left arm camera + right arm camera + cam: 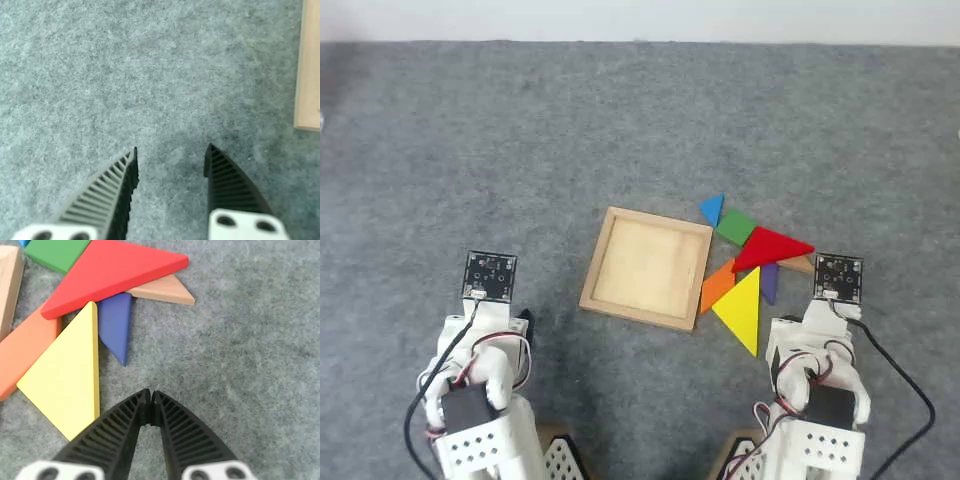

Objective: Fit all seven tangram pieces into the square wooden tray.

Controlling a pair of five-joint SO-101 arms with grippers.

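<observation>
Your left pincer (172, 148) stood parted and empty over the fuzzy grey surface (520, 150), your right pincer (151, 391) pinched shut on nothing, beside flat tangram pieces (770, 246) clustered against the skewed square wooden tray (597, 272).

Your tray (648, 265) is pale wood and the mat (470, 130) is grey. You have a red triangle (770, 247), yellow triangle (744, 306), orange piece (717, 284), green piece (735, 227), light blue triangle (713, 208), dark blue piece (769, 282) and tan triangle (800, 264).

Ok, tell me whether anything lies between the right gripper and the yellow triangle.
Nothing visible does. The right gripper, shut, sits over bare grey mat close beside the yellow triangle, whose near edge is uncovered. The red triangle lies at its far tip only.
</observation>
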